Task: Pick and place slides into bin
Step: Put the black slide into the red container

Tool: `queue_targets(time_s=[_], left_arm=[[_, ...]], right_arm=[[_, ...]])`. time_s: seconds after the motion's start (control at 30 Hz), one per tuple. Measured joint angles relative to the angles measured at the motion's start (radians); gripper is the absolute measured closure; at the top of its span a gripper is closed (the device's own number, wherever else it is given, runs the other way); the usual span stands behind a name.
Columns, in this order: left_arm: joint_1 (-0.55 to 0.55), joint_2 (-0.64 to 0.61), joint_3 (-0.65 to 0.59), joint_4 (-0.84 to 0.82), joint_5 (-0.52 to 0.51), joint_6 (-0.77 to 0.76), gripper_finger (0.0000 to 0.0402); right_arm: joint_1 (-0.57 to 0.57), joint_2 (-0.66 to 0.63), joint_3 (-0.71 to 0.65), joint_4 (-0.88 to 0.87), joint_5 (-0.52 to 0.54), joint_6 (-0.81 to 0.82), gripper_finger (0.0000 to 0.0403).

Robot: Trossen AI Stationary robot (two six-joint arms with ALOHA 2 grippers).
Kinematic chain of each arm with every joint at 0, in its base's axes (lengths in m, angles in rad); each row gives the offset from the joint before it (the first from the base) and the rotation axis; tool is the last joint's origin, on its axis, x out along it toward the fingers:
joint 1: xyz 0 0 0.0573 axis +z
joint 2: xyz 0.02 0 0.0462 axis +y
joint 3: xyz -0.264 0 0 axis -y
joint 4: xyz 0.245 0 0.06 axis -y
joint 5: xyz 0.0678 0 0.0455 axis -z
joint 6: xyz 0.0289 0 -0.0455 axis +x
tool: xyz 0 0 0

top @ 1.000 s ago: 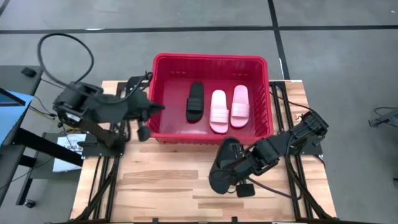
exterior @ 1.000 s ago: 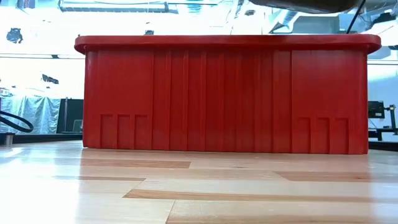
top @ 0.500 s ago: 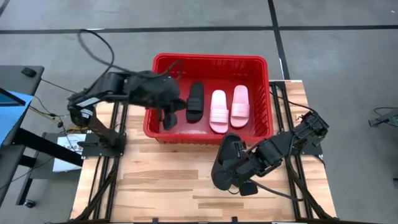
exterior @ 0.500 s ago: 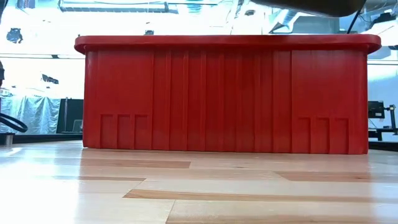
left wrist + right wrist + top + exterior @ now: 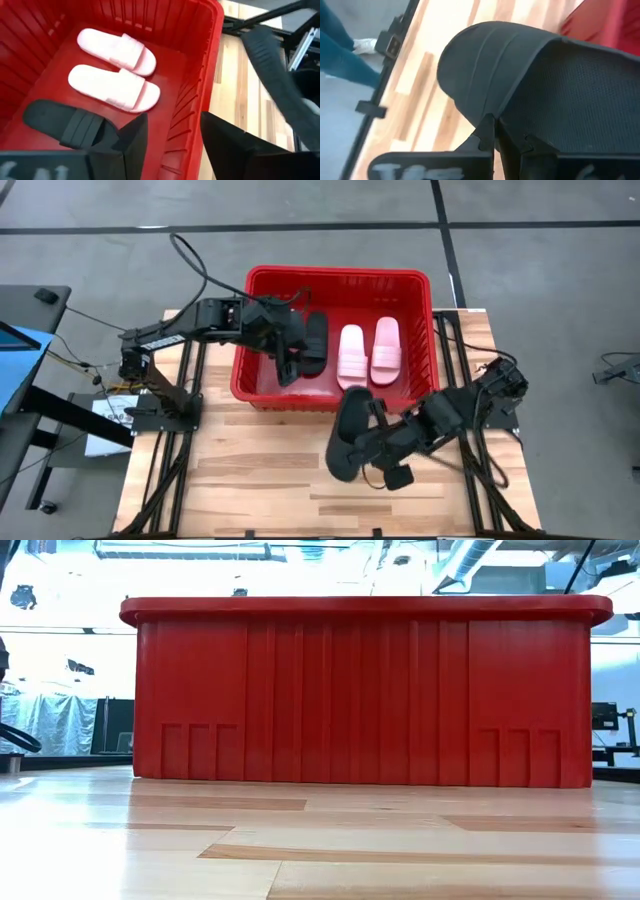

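Held slide (image 5: 348, 438): black, last one outside the bin; clamped in the right gripper (image 5: 385, 442) over the bare table (image 5: 250, 480), just in front of the bin's near wall; strap side turned toward the wrist camera, sole hidden.
Grip: right fingers (image 5: 487, 132) pinched on the slide's edge, so the shoe hangs out past the gripper, free to clear the rim.
Slides in bin: one black (image 5: 314, 342), two pink (image 5: 351, 358) (image 5: 386, 350), lying flat side by side on the floor, soles down; likely set that way to leave room.
Free floor: a gap left of the black one and a strip along the near wall; probably where the fourth fits.
Bin (image 5: 338, 276): red, at the table's far middle, within reach of both arms; in the low view only its solid near wall (image 5: 365, 700) shows, contents hidden.
Left gripper (image 5: 288, 363): in the air above the bin, fingers (image 5: 131, 142) spread, grasping nothing; the black slide in the bin lies flat, free of them.
Task stage: three of four in; by judgement, lift over the rim and drop remain.
Risk: thin edge grip, slide may swing or catch the near rim.
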State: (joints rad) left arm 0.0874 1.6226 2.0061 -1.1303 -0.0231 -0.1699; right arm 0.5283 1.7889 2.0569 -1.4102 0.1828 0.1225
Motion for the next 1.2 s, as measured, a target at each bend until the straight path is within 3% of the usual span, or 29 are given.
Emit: queue_targets(time_s=[0.17, 0.6, 0.93, 1.2], left_arm=[[0.008, -0.001, 0.000, 0.040, 0.047, 0.000, 0.0221], [0.011, -0.001, 0.000, 0.124, 0.153, -0.041, 0.0221], [0.012, 0.033, 0.001, 0.161, 0.159, -0.190, 0.0221], [0.012, 0.081, 0.001, 0.208, 0.179, -0.227, 0.0221]], right_arm=[[-0.041, -0.001, 0.069, -0.010, 0.030, -0.124, 0.0403], [-0.173, -0.001, 0.072, 0.008, 0.063, -0.335, 0.0403], [-0.197, -0.001, 0.072, 0.007, 0.110, -0.370, 0.0403], [-0.194, -0.001, 0.072, 0.006, 0.132, -0.368, 0.0403]])
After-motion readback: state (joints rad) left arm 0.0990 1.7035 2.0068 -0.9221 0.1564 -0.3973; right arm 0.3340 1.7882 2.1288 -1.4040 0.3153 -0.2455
